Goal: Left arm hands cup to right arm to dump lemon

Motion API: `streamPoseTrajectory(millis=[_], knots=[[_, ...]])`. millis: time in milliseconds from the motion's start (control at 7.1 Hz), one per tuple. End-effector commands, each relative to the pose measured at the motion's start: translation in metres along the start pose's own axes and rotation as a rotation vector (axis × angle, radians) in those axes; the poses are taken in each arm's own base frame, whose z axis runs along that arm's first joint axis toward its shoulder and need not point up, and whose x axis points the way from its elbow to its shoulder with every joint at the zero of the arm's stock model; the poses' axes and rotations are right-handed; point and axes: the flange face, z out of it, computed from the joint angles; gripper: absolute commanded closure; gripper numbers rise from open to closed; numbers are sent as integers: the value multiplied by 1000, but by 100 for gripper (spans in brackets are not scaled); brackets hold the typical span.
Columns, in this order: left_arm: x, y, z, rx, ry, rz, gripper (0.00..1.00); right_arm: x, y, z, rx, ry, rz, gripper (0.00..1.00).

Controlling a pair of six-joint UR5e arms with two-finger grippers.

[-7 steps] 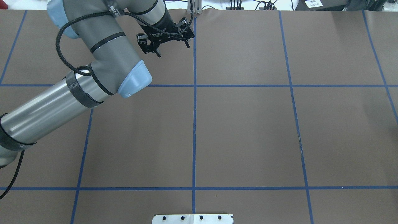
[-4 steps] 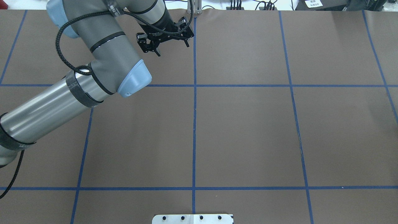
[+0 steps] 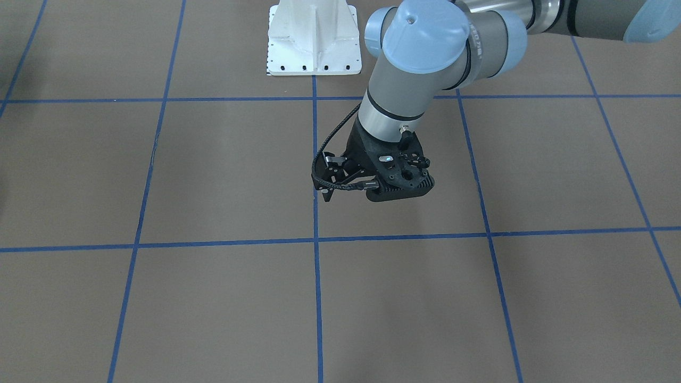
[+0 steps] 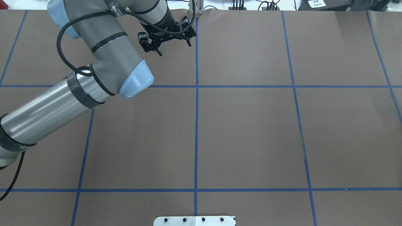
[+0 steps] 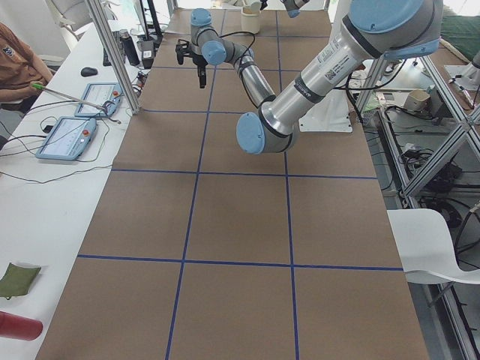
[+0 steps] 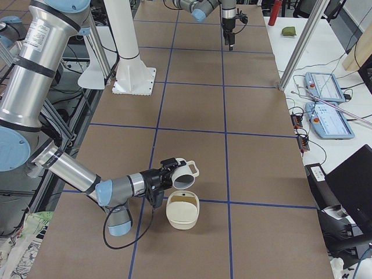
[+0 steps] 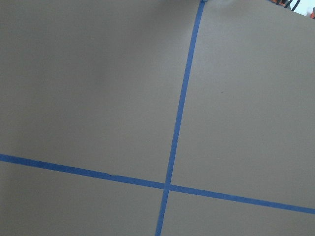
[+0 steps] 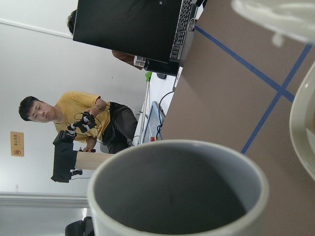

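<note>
1. The cup [image 6: 185, 175] is a cream-white mug with a squarish loop handle. It sits at the tip of the right gripper [image 6: 167, 176], tipped onto its side with the mouth turned down toward the container below.
2. From the right wrist camera its round mouth fills the lower frame, a pale rim around a smooth grey inside.
3. The right gripper's fingers are clamped on the mug.
4. A cream container [image 6: 182, 212] stands on the table just below and ahead of the cup's mouth, its inside tinged dull yellow.
5. The left gripper [image 4: 175, 49] hangs above the brown table [image 4: 251, 135] well apart from the cup, its fingers spread and nothing between them.
</note>
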Motion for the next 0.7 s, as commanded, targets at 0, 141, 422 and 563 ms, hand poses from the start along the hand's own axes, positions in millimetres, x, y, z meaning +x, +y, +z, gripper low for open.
streamPoseTrajectory(millis=[0, 141, 422, 563], knots=[[1, -1, -1, 10, -1, 2, 0, -2, -6, 2, 33, -31, 168, 89], [1, 0, 0, 9, -1, 3, 0, 0, -9, 0, 24, -78, 269, 90], [0, -1, 0, 19, -5, 3, 0, 13, -20, -2, -15, -145, 391, 91], [1, 1, 3, 22, -9, 5, 0, 11, -19, 3, -30, -156, 448, 91]])
